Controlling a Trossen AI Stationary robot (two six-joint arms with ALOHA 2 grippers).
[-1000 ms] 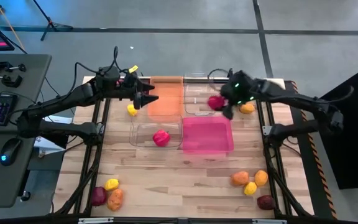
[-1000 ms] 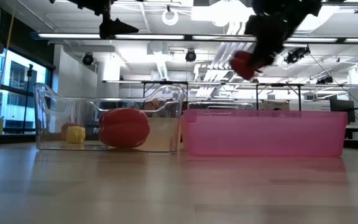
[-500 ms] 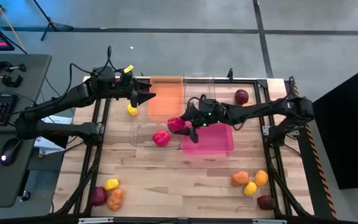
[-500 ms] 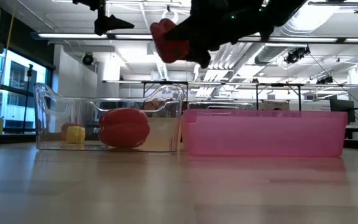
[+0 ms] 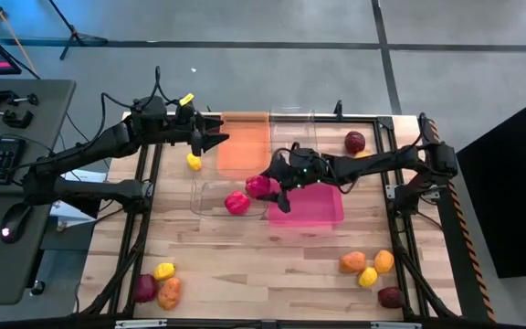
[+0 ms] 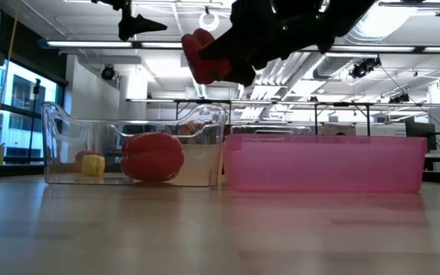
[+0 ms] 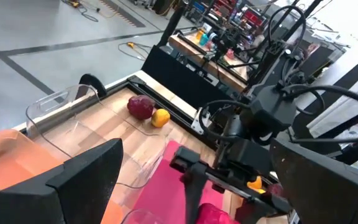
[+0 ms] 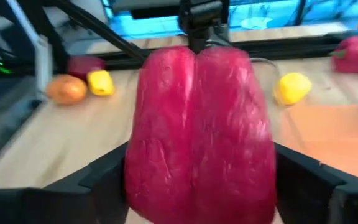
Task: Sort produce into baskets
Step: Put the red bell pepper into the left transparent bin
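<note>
My right gripper (image 5: 265, 185) is shut on a red pepper (image 5: 257, 185), high over the right end of the near clear bin (image 5: 210, 208); the pepper also shows in the low view (image 6: 203, 55). A second red pepper (image 5: 236, 202) lies in that bin. The pink bin (image 5: 306, 206) stands beside it, and the orange bin (image 5: 243, 146) and the far clear bin (image 5: 290, 139) stand behind. My left gripper (image 5: 215, 140) is open and empty above the orange bin's left edge. A yellow piece (image 5: 193, 162) lies on the table below it. My right gripper pinches the red pepper by its two opposite sides (image 8: 143, 168) between its two fingers (image 8: 107, 180). The fingers reach in from the table's right, about level. The pepper is lifted clear, well above the bins' rims.
A maroon piece (image 5: 355, 142) and an orange one lie at the far right. A yellow (image 5: 163, 270), a maroon (image 5: 144, 288) and an orange piece (image 5: 170, 292) lie near left. Several pieces (image 5: 367, 274) lie near right. The wood between these groups is bare.
My right gripper has carried the red pepper from beside the far clear bin toward the table's left and near edge, across the pink bin, to above the near clear bin's right end, then slowed. My left gripper has risen a little.
</note>
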